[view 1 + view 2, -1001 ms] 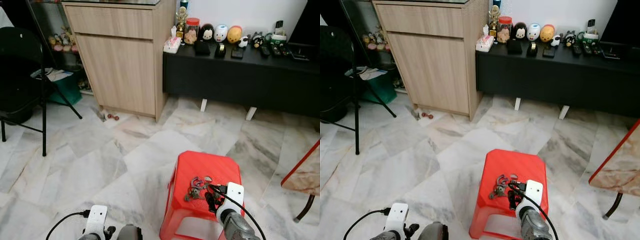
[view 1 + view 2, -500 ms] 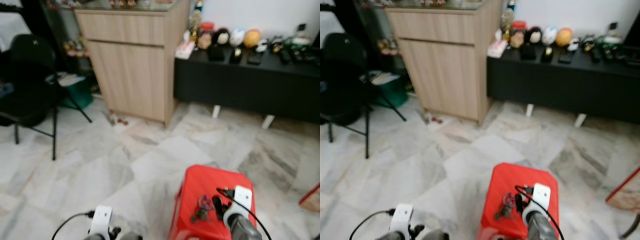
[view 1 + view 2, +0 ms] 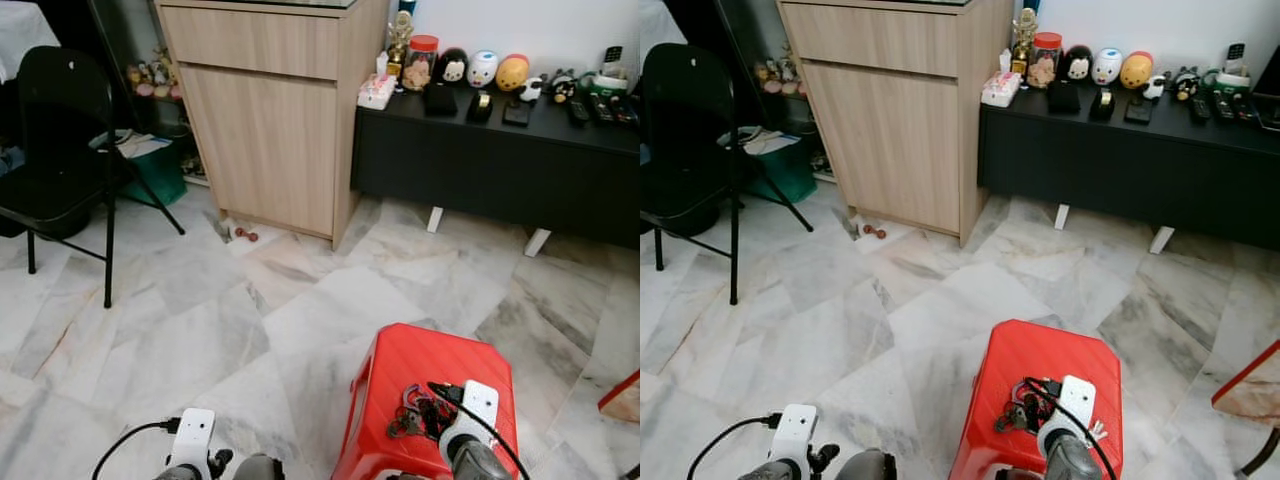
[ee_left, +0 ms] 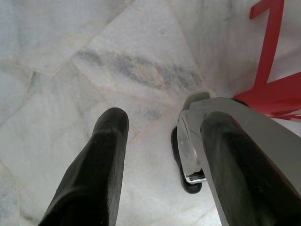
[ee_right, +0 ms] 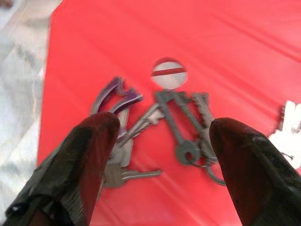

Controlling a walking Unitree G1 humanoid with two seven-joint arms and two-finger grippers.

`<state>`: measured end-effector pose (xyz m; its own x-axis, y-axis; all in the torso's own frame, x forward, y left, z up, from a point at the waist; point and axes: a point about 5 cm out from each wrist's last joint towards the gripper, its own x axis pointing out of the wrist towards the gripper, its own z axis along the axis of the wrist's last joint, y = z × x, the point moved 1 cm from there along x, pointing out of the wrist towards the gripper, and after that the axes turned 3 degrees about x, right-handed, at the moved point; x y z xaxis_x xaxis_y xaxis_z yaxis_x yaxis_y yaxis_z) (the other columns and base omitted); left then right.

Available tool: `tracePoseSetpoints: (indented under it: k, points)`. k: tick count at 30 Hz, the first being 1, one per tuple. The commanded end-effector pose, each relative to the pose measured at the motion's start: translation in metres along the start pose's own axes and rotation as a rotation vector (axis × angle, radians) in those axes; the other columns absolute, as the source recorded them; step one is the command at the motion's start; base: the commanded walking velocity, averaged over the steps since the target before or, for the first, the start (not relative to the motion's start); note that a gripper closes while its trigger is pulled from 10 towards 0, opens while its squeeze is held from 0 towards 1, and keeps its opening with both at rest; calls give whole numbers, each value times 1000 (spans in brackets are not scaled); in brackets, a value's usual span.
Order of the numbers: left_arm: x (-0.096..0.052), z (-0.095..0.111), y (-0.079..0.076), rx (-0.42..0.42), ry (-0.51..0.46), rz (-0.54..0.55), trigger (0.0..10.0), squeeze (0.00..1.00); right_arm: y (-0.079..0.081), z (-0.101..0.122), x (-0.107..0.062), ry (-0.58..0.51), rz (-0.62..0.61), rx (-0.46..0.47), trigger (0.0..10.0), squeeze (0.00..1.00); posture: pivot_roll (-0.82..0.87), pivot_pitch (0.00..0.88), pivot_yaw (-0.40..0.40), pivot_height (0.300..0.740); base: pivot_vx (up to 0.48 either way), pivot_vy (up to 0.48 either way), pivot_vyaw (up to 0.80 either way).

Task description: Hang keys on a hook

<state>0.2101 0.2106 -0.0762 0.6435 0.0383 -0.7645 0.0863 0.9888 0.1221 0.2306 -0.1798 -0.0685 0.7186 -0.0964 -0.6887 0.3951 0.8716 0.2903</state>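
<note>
Since a second ago the camera has shifted, while the keys (image 5: 155,123) still lie on the red stool (image 3: 420,365). Right gripper (image 5: 157,155) hovers just above them, fingers spread wide to either side. Left gripper (image 4: 162,155) hangs open over the marble floor (image 4: 70,52)

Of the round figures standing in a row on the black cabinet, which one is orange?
The one at the right end of the row, the orange figure; beside it stand a white figure and a black-and-white figure.
</note>
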Motion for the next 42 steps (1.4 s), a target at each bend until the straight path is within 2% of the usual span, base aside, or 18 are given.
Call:
tracePoseSetpoints:
  k: [1, 2, 7, 11, 15, 28, 33, 37, 42]
  points:
    - [0, -1, 1, 4, 4, 6, 10000, 0, -6, -2, -1, -4, -36, 53, 10000, 0, 82, 38, -19, 648, 0, 0, 0]
    - [0, -1, 1, 4, 3, 6, 10000, 0, -11, -2, -2, -6, -49, 69, 10000, 0, 83, 37, -20, 648, 0, 0, 0]
    - [0, -1, 1, 5, 3, 9, 10000, 0, -14, 0, -2, -3, -43, 43, 10000, 0, 83, 37, -20, 648, 0, 0, 0]
    - [0, -1, 1, 7, 4, 9, 10000, 0, -9, 1, -1, 2, -30, 31, 10000, 0, 83, 38, -20, 648, 0, 0, 0]
    - [0, -1, 1, 8, 5, 8, 10000, 0, -3, 7, 1, -21, -19, 46, 10000, 0, 84, 38, -19, 618, 0, 0, 0]
    - [0, -2, 1, 12, 10, 9, 10000, 0, 12, 16, 4, -64, 23, 69, 10000, 0, 85, 40, -19, 618, 0, 0, 0]
    - [0, -2, 2, 13, 9, 11, 10000, 0, 13, 22, 5, -81, 9, 143, 10000, 0, 88, 41, -17, 618, 0, 0, 0]
    - [-1, -2, 2, 14, 10, 12, 10000, 0, 15, 26, 6, -87, 16, 145, 10000, 0, 87, 41, -17, 618, 0, 0, 0]
    - [-1, -4, 2, 15, 11, 11, 10000, 0, 25, 31, 8, -76, 55, 151, 10000, 0, 90, 45, -17, 618, 0, 0, 0]
